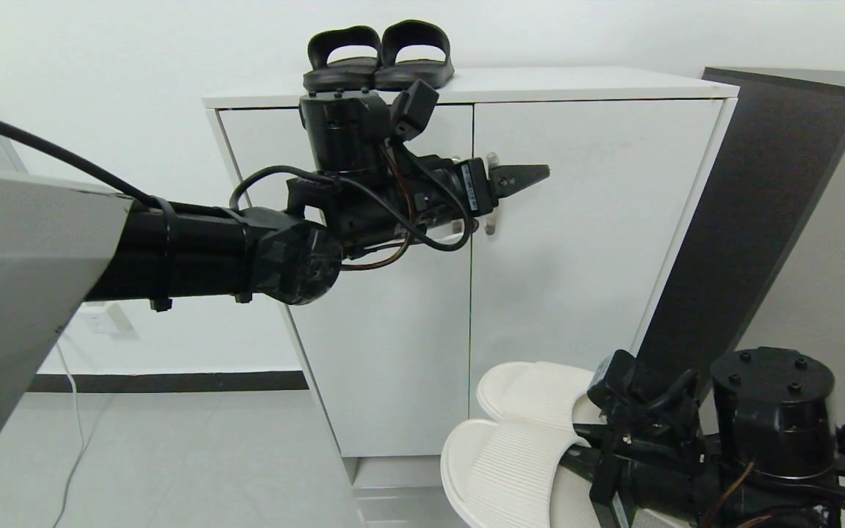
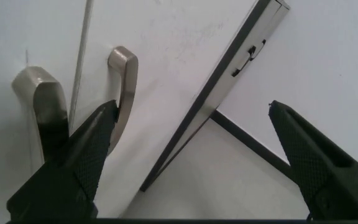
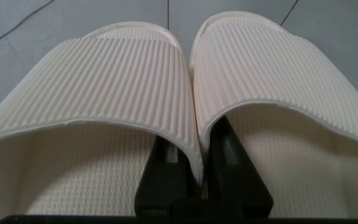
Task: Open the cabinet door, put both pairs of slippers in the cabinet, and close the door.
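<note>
Left gripper (image 1: 527,177) was held spread beside the door handles (image 2: 124,81).
White slippers (image 1: 510,440) were pinched together by the right gripper (image 3: 197,171), low before the shut cabinet (image 1: 584,279); black slippers (image 1: 378,55) were set on its top.

Your cabinet (image 1: 576,257) stands dead ahead against the wall (image 1: 100,88), its 2 doors meeting at a middle seam with 2 handles (image 2: 124,78) either side of it. On top, toward the left, sits 1 pair of slippers (image 1: 378,55), side by side. Your left gripper (image 1: 521,180) hangs before the seam at handle height, 1 finger (image 2: 89,149) just beside a handle. Low right, before the cabinet's foot, your right gripper (image 3: 194,134) carries the second pair (image 1: 525,433), 1 finger inside each slipper, inner walls between them. Another unit (image 1: 752,220) stands just right of the cabinet.
</note>
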{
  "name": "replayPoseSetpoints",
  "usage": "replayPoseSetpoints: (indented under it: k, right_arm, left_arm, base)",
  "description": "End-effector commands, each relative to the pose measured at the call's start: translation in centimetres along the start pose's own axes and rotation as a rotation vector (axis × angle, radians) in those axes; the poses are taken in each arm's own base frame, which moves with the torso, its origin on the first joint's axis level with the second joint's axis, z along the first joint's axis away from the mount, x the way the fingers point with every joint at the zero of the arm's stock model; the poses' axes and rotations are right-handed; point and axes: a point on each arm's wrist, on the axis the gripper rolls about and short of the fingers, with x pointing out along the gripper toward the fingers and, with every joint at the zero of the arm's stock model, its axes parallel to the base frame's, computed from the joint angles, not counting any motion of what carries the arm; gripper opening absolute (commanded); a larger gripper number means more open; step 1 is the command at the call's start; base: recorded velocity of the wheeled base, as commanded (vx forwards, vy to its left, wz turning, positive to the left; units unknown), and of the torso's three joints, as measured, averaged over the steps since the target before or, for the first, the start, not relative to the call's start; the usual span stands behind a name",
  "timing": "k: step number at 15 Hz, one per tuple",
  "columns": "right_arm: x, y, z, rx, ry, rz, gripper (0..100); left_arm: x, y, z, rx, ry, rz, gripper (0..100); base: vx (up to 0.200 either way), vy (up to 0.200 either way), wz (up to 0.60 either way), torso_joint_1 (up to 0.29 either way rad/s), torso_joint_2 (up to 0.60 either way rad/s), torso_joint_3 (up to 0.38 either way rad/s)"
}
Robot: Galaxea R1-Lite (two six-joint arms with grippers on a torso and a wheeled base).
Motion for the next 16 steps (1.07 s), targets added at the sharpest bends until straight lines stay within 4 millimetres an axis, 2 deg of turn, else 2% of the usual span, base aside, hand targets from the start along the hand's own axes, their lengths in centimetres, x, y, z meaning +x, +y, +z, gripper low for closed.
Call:
replayPoseSetpoints:
  k: [1,3,4,12,16]
  right_arm:
    - [0.0,0.0,0.0,-0.001,0.0,0.001,0]
    - [-0.2,0.1,0.0,-0.002,-0.003,0.002,0]
    - [-0.2,0.1,-0.1,-0.001,0.0,0.002,0]
    - [0.2,0.1,-0.5,0.001,0.021,0.007,0]
    - [0.0,0.4,-0.8,-0.001,0.03,0.02,0]
  left_arm:
    - [0.3,0.1,-0.4,-0.005,0.009,0.001,100]
    - [0.5,0.1,-0.3,-0.009,0.018,0.001,100]
    - [0.5,0.0,-0.3,-0.01,0.019,0.003,0]
    - [0.2,0.4,-1.4,-0.025,0.047,0.024,0]
    - [-1.5,-1.2,-0.3,-0.02,0.037,0.012,0]
  base:
    - [0.0,0.0,0.0,0.0,0.0,0.0]
    - [0.0,0.0,0.0,0.0,0.0,0.0]
    - [0.0,0.0,0.0,0.0,0.0,0.0]
    - [0.0,0.0,0.0,0.0,0.0,0.0]
    - [0.0,0.0,0.0,0.0,0.0,0.0]
